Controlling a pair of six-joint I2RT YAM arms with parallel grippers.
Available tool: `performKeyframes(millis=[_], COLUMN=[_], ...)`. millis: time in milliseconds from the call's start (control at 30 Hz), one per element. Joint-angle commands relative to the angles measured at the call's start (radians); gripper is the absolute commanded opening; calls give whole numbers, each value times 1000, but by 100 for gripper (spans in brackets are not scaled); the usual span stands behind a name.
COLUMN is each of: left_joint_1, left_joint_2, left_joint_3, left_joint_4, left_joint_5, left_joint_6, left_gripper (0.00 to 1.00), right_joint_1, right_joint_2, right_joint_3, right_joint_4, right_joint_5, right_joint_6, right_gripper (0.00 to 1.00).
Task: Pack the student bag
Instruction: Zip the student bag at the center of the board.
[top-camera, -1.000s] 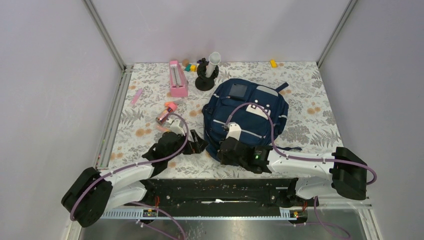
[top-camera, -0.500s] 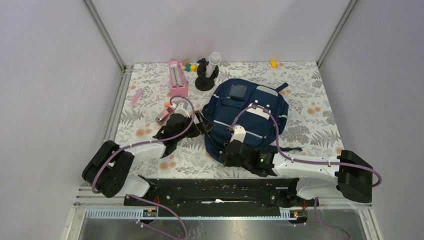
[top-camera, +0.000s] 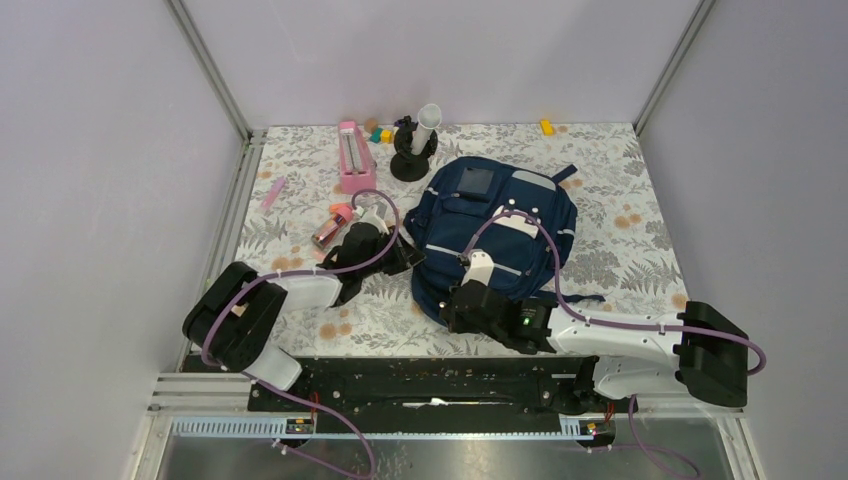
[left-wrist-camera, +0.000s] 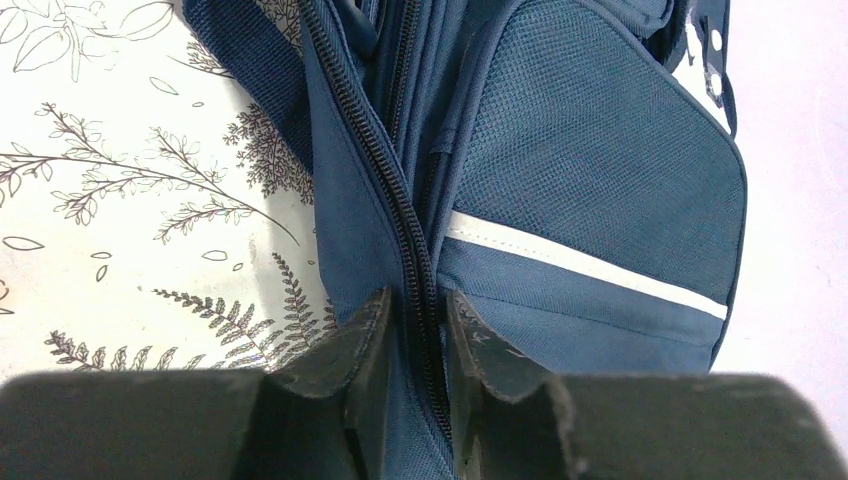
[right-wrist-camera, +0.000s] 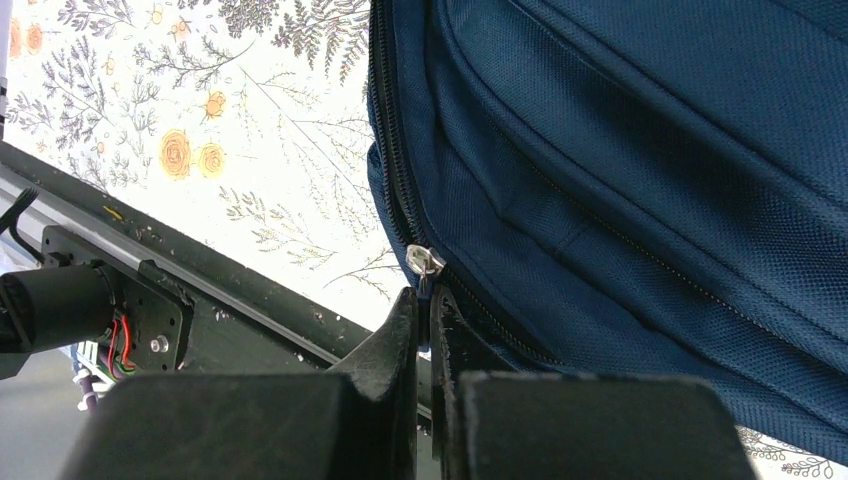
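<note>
Left gripper (left-wrist-camera: 412, 335): jaws drawn close, clamping a fold of the backpack (top-camera: 500, 225) with one finger on each side of the zipper track (left-wrist-camera: 400, 200).
Left grip location: the backpack's left edge, low against the tabletop (top-camera: 620, 230).
Right gripper (right-wrist-camera: 425, 310): jaws closed, pinching the tab that hangs from the silver zipper pull (right-wrist-camera: 424, 262).
Right grip location: the backpack's near edge, close to the black base rail (top-camera: 430, 375).
Backpack position: lies flat near the middle of the tabletop with its front panel up, patches and white stripe (left-wrist-camera: 590, 275) showing, between the two arms.
Backpack condition: the zippers seen by both wrist cameras run closed where they are visible.
Pink box (top-camera: 355, 158): far left of the tabletop, well apart from the backpack.
Black stand (top-camera: 410, 155): just beyond the backpack's far edge, with a white tube (top-camera: 428, 120) upright in it.
Small pink item (top-camera: 333, 225): just left of the left gripper; type not discernible.
Yellow block (top-camera: 546, 126): at the far edge, apart from everything else.
</note>
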Motion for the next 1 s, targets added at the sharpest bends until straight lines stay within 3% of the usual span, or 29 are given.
performKeyframes(millis=[0, 167, 367, 533, 667, 967], left_joint_1=[8, 8, 8, 8, 8, -3], left_joint_2=[14, -18, -84, -89, -116, -84], left_joint_3=[18, -32, -102, -108, -130, -149], left_joint_4=[27, 65, 119, 110, 107, 201], left_joint_5=[-26, -36, -43, -28, -42, 5], left_joint_6=[16, -4, -35, -34, -33, -87], left_gripper=[17, 11, 38, 36, 42, 8], right_joint_1=[11, 11, 11, 11, 10, 11], right_joint_2=[-41, -61, -92, -93, -87, -78], right_joint_3=[-7, -22, -35, -36, -33, -26], right_joint_4=[20, 19, 4, 1, 1, 1], right_joint_5=[56, 76, 105, 110, 108, 103], right_joint_6=[13, 15, 12, 12, 12, 7], right_gripper=[0, 0, 0, 0, 0, 0])
